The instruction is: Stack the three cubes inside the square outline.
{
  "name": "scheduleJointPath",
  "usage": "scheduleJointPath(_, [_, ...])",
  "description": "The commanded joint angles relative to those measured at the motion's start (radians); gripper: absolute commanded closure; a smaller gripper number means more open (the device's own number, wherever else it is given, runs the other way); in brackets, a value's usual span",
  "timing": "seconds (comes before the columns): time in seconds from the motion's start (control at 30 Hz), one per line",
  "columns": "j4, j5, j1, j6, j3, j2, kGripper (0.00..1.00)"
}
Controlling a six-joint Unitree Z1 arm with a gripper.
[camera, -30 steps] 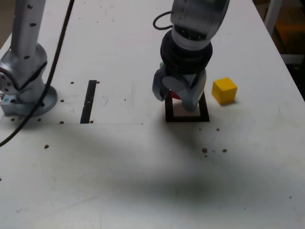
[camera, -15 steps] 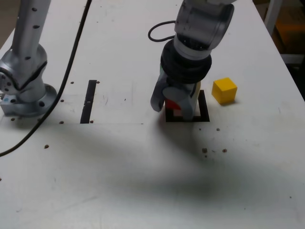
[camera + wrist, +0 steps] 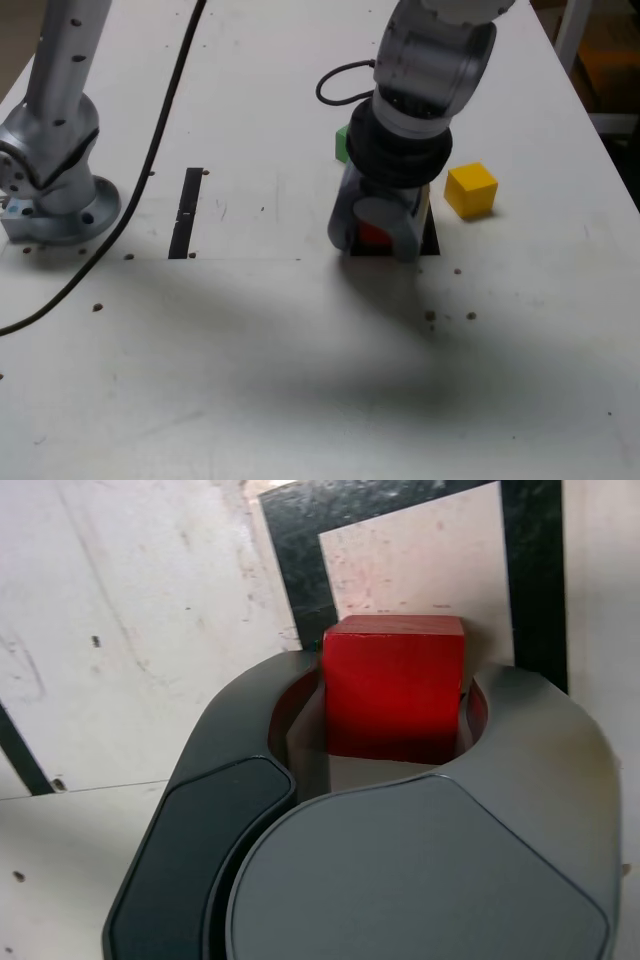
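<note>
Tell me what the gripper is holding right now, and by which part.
The gripper is shut on the small red cube, clamped by two opposite side faces, over the black tape square outline.

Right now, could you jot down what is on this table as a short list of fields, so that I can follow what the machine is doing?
held block: red cube, clamped between the jaws of the gripper
where it is: over the square outline of black tape, low above its white centre
touching the table: cannot tell
yellow cube: loose on the table, at the exterior view's right of the outline
green cube: behind the arm, mostly hidden
tape strip: at the exterior view's left, nothing on it
stack: not yet begun
</note>
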Motion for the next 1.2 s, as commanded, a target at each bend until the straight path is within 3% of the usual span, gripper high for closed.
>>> scheduleJointPath(0.0, [-0.009,0.005,0.000,-0.001,0.001,-0.001,0.60])
scheduleJointPath(0.13, [-0.016,0.012,0.000,-0.002,0.003,-0.002,0.59])
scheduleJointPath(0.2, [-0.014,0.017,0.000,-0.002,0.002,-0.002,0.54])
scheduleJointPath(0.4, [0.008,0.056,0.000,-0.004,-0.007,-0.014,0.15])
scheduleJointPath(0.5, [0.029,0.079,0.000,-0.006,-0.018,-0.029,0.03])
scheduleJointPath(0.83, [0.111,0.099,-0.002,-0.001,-0.074,-0.051,0.00])
scheduleJointPath(1.0, [0.206,0.112,-0.006,0.029,-0.199,-0.066,0.00])
scheduleJointPath(1.17, [0.247,0.076,0.059,0.039,-0.339,-0.013,0.00])
